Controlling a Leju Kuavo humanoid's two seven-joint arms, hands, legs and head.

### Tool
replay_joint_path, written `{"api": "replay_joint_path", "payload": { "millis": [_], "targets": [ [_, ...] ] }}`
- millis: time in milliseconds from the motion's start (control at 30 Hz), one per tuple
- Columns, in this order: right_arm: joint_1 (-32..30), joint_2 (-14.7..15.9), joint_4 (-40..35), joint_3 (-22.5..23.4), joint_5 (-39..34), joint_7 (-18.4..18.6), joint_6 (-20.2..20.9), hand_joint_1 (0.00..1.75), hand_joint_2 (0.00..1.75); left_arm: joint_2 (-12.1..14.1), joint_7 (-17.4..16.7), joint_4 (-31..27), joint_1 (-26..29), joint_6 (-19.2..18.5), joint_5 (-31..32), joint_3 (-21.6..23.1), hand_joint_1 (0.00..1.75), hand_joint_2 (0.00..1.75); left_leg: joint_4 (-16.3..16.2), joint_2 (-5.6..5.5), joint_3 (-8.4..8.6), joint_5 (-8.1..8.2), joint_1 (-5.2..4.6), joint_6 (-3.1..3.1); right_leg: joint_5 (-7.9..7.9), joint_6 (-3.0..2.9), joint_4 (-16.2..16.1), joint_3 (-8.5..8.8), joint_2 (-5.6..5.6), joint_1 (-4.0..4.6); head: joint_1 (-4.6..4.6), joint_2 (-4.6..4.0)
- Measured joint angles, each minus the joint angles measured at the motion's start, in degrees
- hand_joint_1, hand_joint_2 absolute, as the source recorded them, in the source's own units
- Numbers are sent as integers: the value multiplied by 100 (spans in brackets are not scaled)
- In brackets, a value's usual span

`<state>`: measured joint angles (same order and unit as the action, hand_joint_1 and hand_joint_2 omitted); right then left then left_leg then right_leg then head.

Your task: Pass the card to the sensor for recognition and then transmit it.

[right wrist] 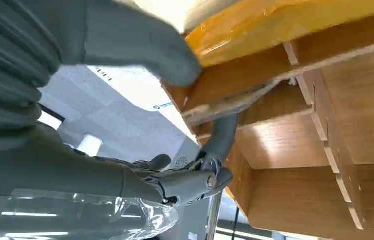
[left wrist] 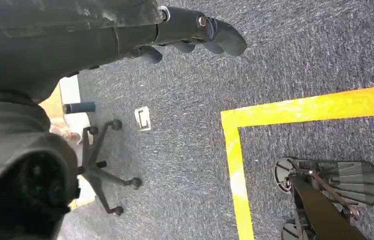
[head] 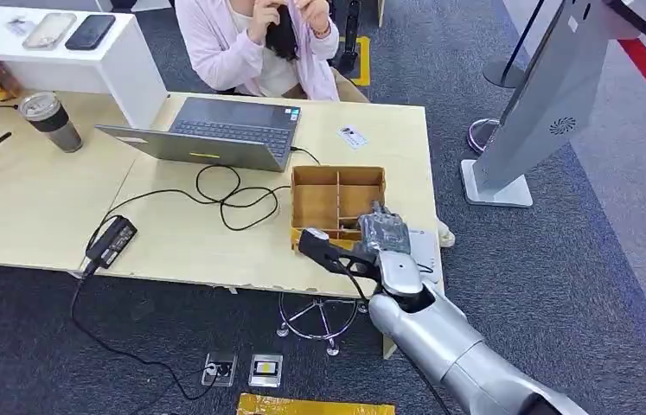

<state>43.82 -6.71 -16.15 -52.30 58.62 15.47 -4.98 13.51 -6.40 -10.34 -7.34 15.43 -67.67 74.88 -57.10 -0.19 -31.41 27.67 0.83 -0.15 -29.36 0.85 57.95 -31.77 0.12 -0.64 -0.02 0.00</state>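
I hold the right robot hand [head: 377, 235] over the box [head: 336, 197] on the tabletop [head: 181, 242], fingers reaching into a compartment; grip unclear. Card [head: 353, 136] lies beyond. Left robot hand [left wrist: 195, 35] hangs open. I lift it up and out, clearing dividers.

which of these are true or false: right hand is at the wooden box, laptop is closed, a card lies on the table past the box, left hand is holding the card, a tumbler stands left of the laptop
1. The right hand is at the wooden divided box. True: it reaches over the box's near edge.
2. The laptop is closed. False: it lies open, keyboard showing.
3. A card lies on the table beyond the box. True: it lies apart from the box, toward the seated person.
4. The left hand holds the card. False: it hangs over the carpet with nothing in it, fingers slightly apart.
5. A tumbler stands left of the laptop. True.
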Motion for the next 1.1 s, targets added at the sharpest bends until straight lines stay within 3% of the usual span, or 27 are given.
{"api": "replay_joint_path", "payload": {
  "millis": [900,1100],
  "targets": [
    [-66,13,0,68,4,-7,2,175,175,0,0,0,0,-9,39,0,0,0,0,1,7,0,0,0,0,0,0,5,0,0,0,0],
    [-61,24,0,70,20,-4,-368,175,175,-2,52,0,0,-13,59,4,0,0,0,0,5,0,0,0,1,0,0,6,0,0,2,0]
  ]
}}
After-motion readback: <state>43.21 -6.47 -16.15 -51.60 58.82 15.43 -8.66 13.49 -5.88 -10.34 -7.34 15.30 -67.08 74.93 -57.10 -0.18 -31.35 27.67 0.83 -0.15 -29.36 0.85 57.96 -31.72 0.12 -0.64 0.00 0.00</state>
